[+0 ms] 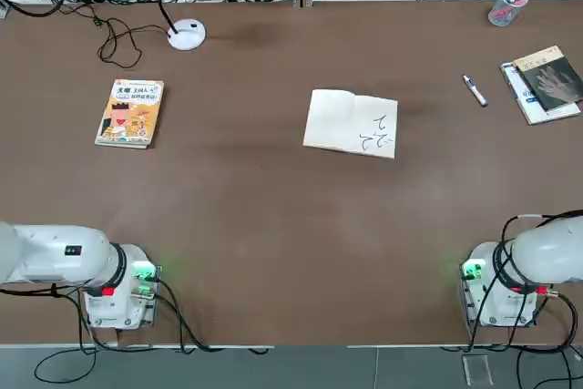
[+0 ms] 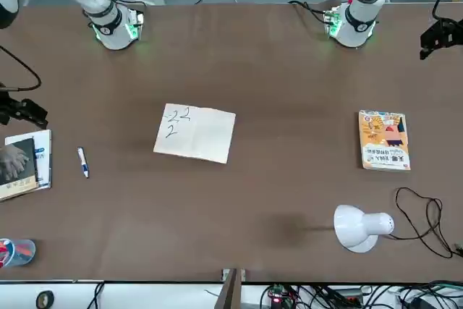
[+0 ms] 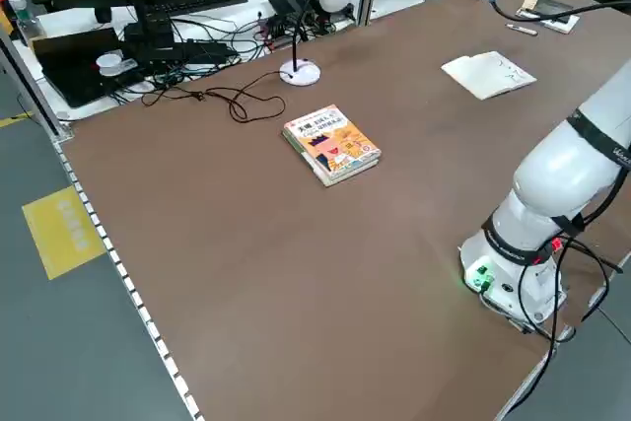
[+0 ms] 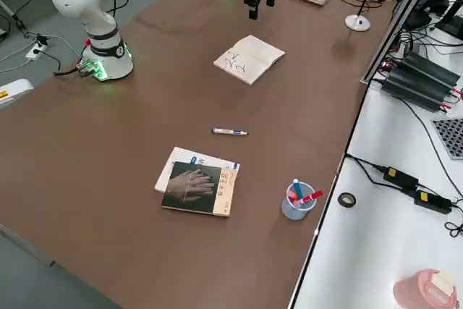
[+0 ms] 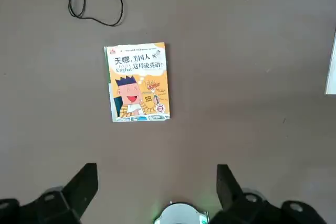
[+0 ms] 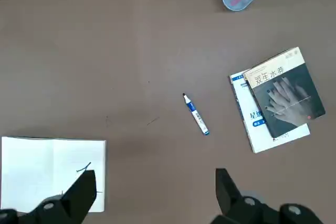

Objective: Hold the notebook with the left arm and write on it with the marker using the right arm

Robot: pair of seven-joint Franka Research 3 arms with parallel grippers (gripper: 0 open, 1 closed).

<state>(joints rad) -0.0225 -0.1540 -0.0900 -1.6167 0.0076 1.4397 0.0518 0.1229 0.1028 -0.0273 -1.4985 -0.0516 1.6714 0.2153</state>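
While bare brown table (image 1: pixel 273 225) — cluttered benches (image 4: pixel 405 179) beyond

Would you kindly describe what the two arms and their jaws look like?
Both the left arm and the right arm are glossy white with dark joint rings, green-lit bases and trailing black cables. The left gripper and right gripper have black angular jaws.

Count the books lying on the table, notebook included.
4: the open notebook mid-table; the orange-yellow book on the robot's left; the hand-cover book stacked on a white-and-blue book at far right, with others possibly hidden beneath.
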